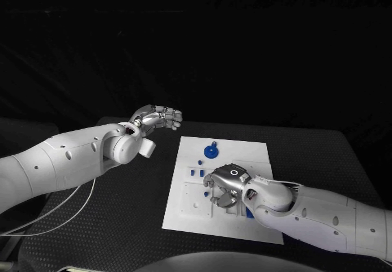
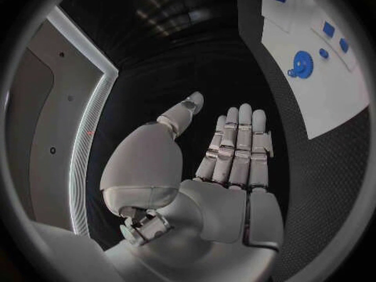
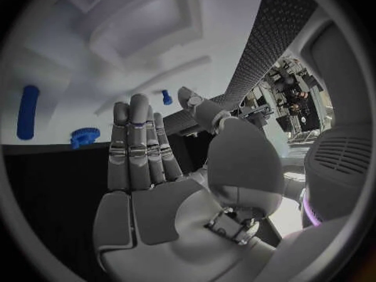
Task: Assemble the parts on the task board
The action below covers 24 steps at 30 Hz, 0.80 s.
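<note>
Head view tells us assembly seems barely begun: our right hand (image 1: 226,184) hovers empty, fingers extended, over the task board (image 1: 245,146) with loose blue parts (image 1: 211,151) beyond it, left hand (image 1: 159,118) flat and empty aside.

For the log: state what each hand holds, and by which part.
Nothing is held. The left hand is off the task board, fingers straight, palm bare. The right hand is over the board, fingers extended, nothing in them.
</note>
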Available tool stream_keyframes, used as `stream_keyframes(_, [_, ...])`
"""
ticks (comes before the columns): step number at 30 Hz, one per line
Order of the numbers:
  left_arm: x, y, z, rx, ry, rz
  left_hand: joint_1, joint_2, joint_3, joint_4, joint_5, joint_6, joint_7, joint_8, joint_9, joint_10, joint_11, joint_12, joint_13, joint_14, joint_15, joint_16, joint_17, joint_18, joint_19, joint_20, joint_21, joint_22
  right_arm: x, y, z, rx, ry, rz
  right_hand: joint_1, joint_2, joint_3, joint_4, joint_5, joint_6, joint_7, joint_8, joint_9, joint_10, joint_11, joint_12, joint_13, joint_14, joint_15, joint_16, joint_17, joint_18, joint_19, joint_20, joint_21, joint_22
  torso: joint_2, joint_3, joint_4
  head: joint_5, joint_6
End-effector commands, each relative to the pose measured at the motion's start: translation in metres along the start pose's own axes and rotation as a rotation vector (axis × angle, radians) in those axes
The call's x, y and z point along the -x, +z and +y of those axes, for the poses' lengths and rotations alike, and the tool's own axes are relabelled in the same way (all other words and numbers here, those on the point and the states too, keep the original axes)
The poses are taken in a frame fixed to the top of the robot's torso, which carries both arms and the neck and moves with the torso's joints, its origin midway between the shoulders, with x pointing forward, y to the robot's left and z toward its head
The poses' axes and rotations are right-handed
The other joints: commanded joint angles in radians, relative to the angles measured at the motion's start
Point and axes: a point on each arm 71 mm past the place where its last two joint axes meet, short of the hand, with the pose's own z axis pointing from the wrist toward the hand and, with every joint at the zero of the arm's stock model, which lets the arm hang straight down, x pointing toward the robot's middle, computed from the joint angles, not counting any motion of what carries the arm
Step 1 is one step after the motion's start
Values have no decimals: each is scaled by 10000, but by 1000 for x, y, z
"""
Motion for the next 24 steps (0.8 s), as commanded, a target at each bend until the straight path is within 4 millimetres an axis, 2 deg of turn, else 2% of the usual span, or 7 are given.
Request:
stream_keyframes(1, [0,0,-1,-58,-93,45,-1,20,-18,25,25,-56,24,34,-15,5,65,-13,-17,61,17,-48,15,138,66,9,-36,9,13,-2,-2,40,295,-496,-138,11,-94,-12,-4,-65,-9,-55,-9,-60,-7,-55,-28,6,98,55,-16,150,-76,-9,-1,123,-1,10,-7,-30,18])
stream_keyframes(5, [1,0,-1,-53,-95,41,0,20,-18,25,25,-56,24,34,-15,6,64,-12,-18,62,17,-49,17,138,66,9,-37,10,43,-8,-12,-74,589,-1051,-38,32,-10,31,-13,6,-38,-6,9,29,-32,-13,-22,80,58,118,-5,150,8,-43,34,125,2,15,-10,-131,123])
stream_keyframes(8, [0,0,-1,-55,-97,49,4,21,-15,26,25,-54,23,37,-15,8,63,-10,-20,64,17,-52,21,138,66,9,-38,11,63,-12,-23,-275,537,-1041,209,30,259,237,-29,77,-73,55,22,142,-97,21,-46,242,15,282,16,150,234,-131,124,129,4,12,-8,-194,127])
stream_keyframes(13, [-1,1,-1,-60,-104,79,14,21,-11,25,27,-51,22,41,-16,14,61,-6,-23,69,16,-56,29,140,68,8,-41,14,86,-20,-52,-833,581,-409,334,55,244,318,29,90,-81,83,12,183,-125,9,-101,450,-28,686,159,150,517,-259,345,201,1,9,-18,-286,143])
stream_keyframes(18, [-1,2,-1,-65,-107,98,19,26,-7,29,29,-47,21,46,-16,20,61,-3,-26,74,15,-59,37,140,71,8,-42,18,92,-28,-74,-1385,304,-208,312,42,6,278,125,43,-63,76,-13,167,-122,-32,-167,486,-23,1043,273,150,638,-354,539,215,9,7,-5,-339,175])
stream_keyframes(22, [-1,2,-1,-63,-103,89,22,28,-6,30,31,-45,20,49,-16,25,61,0,-28,77,14,-63,43,141,73,7,-44,20,89,-32,-87,-1758,-89,196,62,34,-418,157,213,-38,-33,49,-43,84,-85,-97,-232,364,14,1187,284,150,550,-344,601,208,11,5,2,-364,172])
stream_keyframes(24, [-2,2,-1,-72,-103,90,25,28,-5,30,31,-43,19,51,-16,28,62,2,-29,78,14,-64,46,141,73,7,-45,21,87,-32,-91,-1881,-267,323,-72,33,-633,93,94,-93,-19,28,-62,22,-54,-138,-270,288,43,1231,271,150,477,-327,611,203,9,1,-4,-384,141])
